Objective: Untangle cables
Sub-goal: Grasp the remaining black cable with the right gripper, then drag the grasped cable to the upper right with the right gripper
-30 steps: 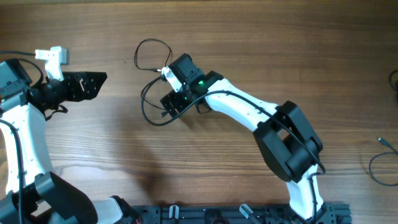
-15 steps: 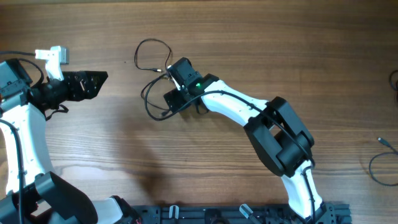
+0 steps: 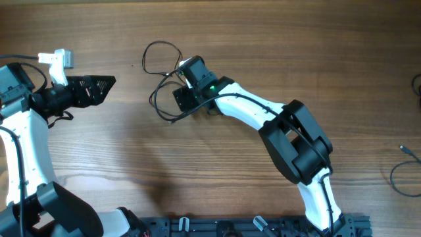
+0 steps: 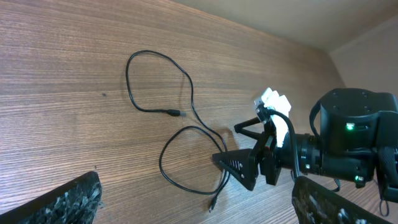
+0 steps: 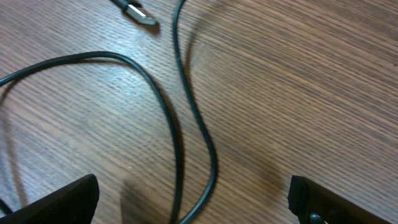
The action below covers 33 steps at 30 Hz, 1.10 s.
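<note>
A thin black cable (image 3: 156, 61) lies in two loose loops on the wooden table at centre left. In the left wrist view the cable (image 4: 187, 93) shows one silvery plug (image 4: 178, 114) between the loops and another plug (image 4: 212, 203) at its near end. My right gripper (image 3: 179, 104) is open and low over the lower loop. In the right wrist view two cable strands (image 5: 180, 147) run between its fingertips (image 5: 59, 202), with a plug (image 5: 140, 15) above. My left gripper (image 3: 105, 85) is open and empty, well left of the cable.
More thin black cable (image 3: 400, 178) with a small plug (image 3: 403, 149) lies at the table's right edge, and another bit (image 3: 417, 84) higher up. The right arm (image 3: 263, 115) reaches across the middle of the table.
My right gripper has shifted a little toward the far side and turned over the lower loop, and that loop has not moved. The left arm has barely moved.
</note>
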Tool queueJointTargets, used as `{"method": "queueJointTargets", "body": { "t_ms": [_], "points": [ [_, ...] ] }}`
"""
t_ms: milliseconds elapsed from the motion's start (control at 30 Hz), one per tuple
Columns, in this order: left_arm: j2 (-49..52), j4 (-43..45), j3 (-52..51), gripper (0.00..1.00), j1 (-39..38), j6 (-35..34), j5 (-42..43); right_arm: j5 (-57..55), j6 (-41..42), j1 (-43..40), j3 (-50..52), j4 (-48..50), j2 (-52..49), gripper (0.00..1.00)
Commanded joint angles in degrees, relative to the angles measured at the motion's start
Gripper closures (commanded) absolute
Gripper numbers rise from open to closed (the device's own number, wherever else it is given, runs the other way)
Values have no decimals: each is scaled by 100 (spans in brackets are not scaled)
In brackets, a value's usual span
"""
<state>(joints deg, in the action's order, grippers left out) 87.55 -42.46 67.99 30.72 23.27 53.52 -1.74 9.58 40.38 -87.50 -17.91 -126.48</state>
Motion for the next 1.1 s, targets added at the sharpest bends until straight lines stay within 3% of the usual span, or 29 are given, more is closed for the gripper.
{"method": "queueJointTargets", "body": {
  "t_ms": [0,367,767,933,967,1000,1033,1067],
  "points": [
    [33,-2,-26,0,20,-11,157,125,-201,-11,-9,-2,-247,0],
    [33,17,-26,0,20,-11,245,179,-372,-4,-9,-378,-520,0],
    [33,17,-26,0,20,-9,372,2,-1370,103,-9,-743,-531,0],
    [33,24,-26,0,20,-9,372,-450,-807,103,-9,-852,-531,4],
    [33,22,-26,0,20,-11,372,-520,-761,103,-9,-872,-531,13],
    [33,20,-26,0,20,-11,372,-535,-763,103,-9,-883,-531,40],
    [33,20,-26,0,20,-11,372,-535,-763,103,-9,-896,-531,84],
    [33,20,-26,0,20,-11,372,-535,-763,103,-9,-911,-531,96]
  ]
}}
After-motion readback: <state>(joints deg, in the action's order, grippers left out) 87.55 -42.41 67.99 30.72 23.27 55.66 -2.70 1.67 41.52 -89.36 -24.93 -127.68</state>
